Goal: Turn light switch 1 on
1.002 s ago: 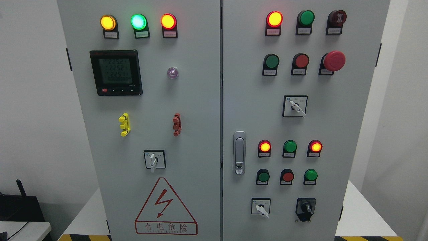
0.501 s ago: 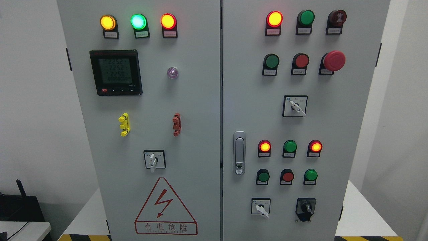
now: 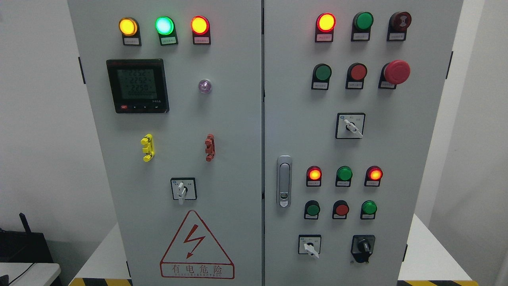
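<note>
cabinet (image 3: 238, 119) grey | emergency button (image 3: 397, 72) red | warning triangle (image 3: 197, 245) red | floor stripe (image 3: 99, 282) yellow-black

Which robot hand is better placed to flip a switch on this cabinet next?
Cannot say: neither robot hand shows in the head view. All but one rotary switch sit on the right door, which might favour the right arm, but which is switch 1 is unreadable.

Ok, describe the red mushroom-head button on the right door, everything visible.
The red mushroom-head button stands out from the grey right door, at the right end of the second row, beside a flat red button. Its wide domed cap looks like matte plastic, unlit, on a black collar with a small white label below. Nothing touches it.
</note>
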Robot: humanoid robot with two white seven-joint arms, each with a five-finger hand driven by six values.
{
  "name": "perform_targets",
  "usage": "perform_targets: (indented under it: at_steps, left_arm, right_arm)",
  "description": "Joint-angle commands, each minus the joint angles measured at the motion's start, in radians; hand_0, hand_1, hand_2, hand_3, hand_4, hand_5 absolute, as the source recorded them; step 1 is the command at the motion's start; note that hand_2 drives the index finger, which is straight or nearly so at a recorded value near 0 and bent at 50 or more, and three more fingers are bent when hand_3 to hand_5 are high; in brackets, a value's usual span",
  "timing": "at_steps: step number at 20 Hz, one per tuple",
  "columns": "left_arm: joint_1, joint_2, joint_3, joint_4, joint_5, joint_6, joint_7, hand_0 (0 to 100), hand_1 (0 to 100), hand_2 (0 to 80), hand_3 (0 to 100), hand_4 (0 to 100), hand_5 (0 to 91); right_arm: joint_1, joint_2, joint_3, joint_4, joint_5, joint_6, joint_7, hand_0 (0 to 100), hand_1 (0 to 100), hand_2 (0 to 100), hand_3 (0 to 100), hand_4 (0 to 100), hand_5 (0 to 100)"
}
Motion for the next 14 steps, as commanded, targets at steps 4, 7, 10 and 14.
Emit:
perform_targets:
  at_steps: [4, 7, 10, 14]
  left_arm:
    - [-0.035, 0.056, 0.051, -0.505, 0.023, 0.045, -0.017, 37, 22, 33.4, 54, 62, 42.3]
    - [-0.063, 0.064, 0.008, -0.631, 0.024, 0.138, -0.014, 36, 21, 34.0, 54, 62, 42.6]
    - [-0.104, 0.067, -0.052, -0.715, 0.023, 0.172, -0.01, 36, 20, 33.8, 54, 62, 44.0]
    - [-0.115, 0.073, -0.138, -0.786, 0.021, 0.172, 0.036, 35, 18, 33.1, 54, 62, 44.9]
  right_arm:
    - [0.0, -0.001, 0.017, 0.0, -0.025, 0.0, 0.0, 12, 39, 0, 0, 0, 0]
    - [0.0, -0.001, 0.017, 0.0, -0.025, 0.0, 0.0, 12, 39, 0, 0, 0, 0]
    - [0.0, 0.001, 0.017, 0.0, -0.025, 0.0, 0.0, 12, 39, 0, 0, 0, 0]
    - [0.0, -0.001, 0.017, 0.0, -0.025, 0.0, 0.0, 12, 39, 0, 0, 0, 0]
